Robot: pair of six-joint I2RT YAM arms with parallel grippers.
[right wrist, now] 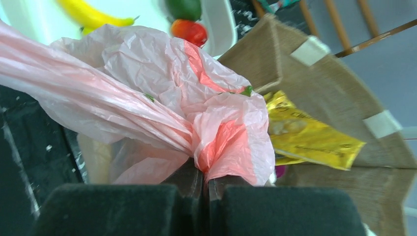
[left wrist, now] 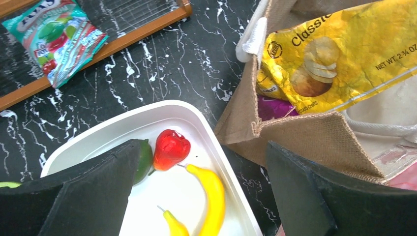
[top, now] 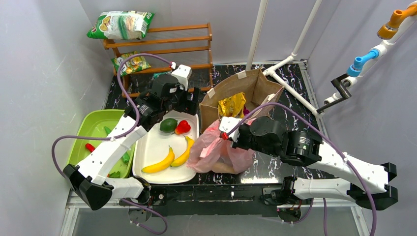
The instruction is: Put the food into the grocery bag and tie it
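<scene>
The pink grocery bag [top: 216, 153] hangs from the right gripper, just right of the white tray [top: 147, 145] and on the near side of the brown bag [top: 255, 86]. The right gripper [right wrist: 205, 183] is clamped tight on a gathered bunch of the grocery bag's plastic. Two bananas [top: 160, 163] lie in the tray's near half. The left gripper [left wrist: 204, 152] hangs over the tray's far end, jaws wide apart, holding nothing.

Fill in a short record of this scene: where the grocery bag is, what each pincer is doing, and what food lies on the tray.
Grocery bag: pink plastic, beside the white tray
Right pincer: shut on the bag's gathered plastic
Left pincer: open, above the tray, holding nothing
On tray: two bananas, a green fruit, a red pepper
Brown bag: holds a yellow chips packet
</scene>
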